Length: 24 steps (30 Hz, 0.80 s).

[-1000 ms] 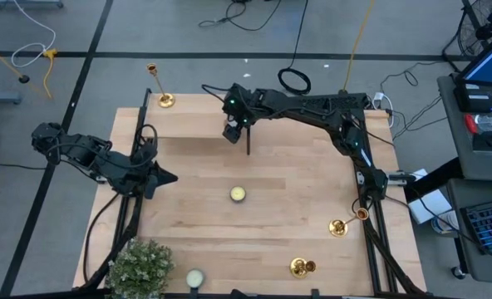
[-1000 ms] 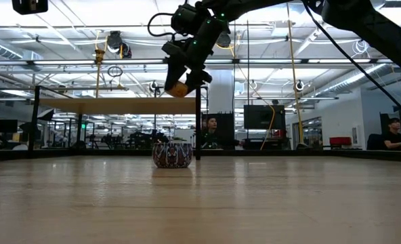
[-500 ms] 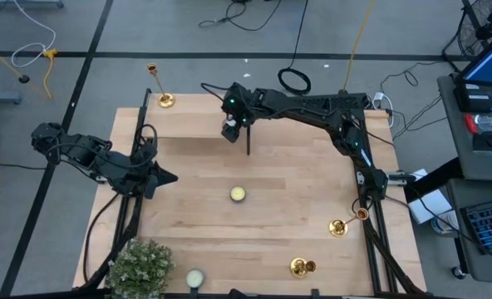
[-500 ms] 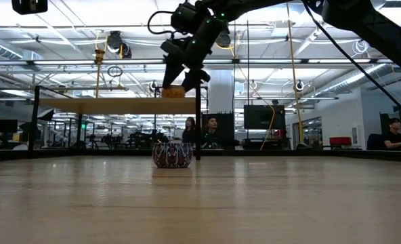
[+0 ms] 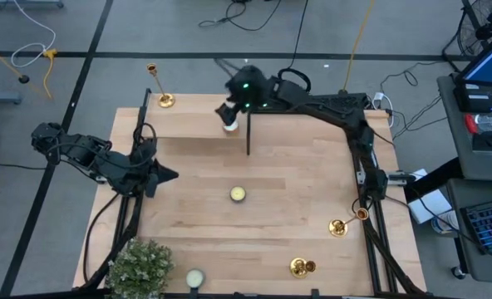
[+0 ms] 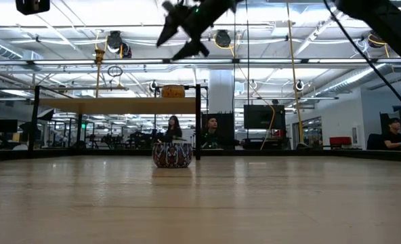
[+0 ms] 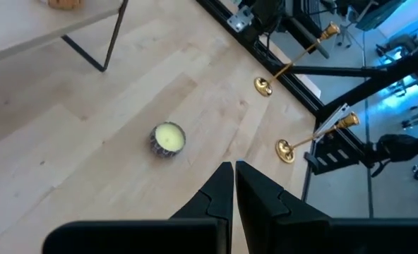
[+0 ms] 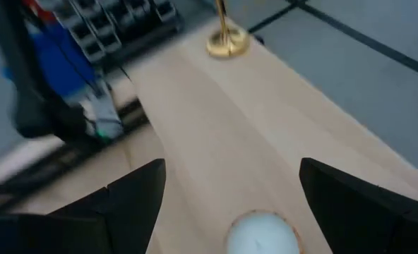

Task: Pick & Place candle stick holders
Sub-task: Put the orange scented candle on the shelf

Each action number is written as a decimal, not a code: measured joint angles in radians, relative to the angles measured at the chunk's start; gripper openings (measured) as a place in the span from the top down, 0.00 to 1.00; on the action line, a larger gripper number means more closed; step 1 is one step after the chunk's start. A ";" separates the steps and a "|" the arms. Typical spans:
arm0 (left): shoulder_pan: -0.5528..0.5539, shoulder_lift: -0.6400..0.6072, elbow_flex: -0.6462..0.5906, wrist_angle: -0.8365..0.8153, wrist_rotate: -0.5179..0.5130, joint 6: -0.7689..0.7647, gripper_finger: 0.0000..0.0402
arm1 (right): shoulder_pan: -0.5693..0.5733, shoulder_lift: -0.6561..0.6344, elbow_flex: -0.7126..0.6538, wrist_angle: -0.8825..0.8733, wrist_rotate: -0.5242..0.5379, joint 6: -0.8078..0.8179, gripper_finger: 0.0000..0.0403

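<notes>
With its fingers spread and empty above a white candle on the shelf, the right gripper should rise clear before reaching for a holder at the shelf's far-left end; the left gripper waits clenched.

In the high view a raised light-wood shelf runs along the upper part of the pale wooden table, with a small round white tealight candle on it and a tall brass candlestick at its upper-left end. A yellowish tealight in a patterned cup sits mid-table. Two more brass candlesticks stand at lower right, a leafy green plant at lower left, and another pale tealight just right of it.
</notes>
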 joint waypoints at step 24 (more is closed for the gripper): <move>0.499 0.255 0.038 0.527 0.169 0.294 0.95 | 0.427 -0.470 0.000 -0.231 0.242 0.128 0.21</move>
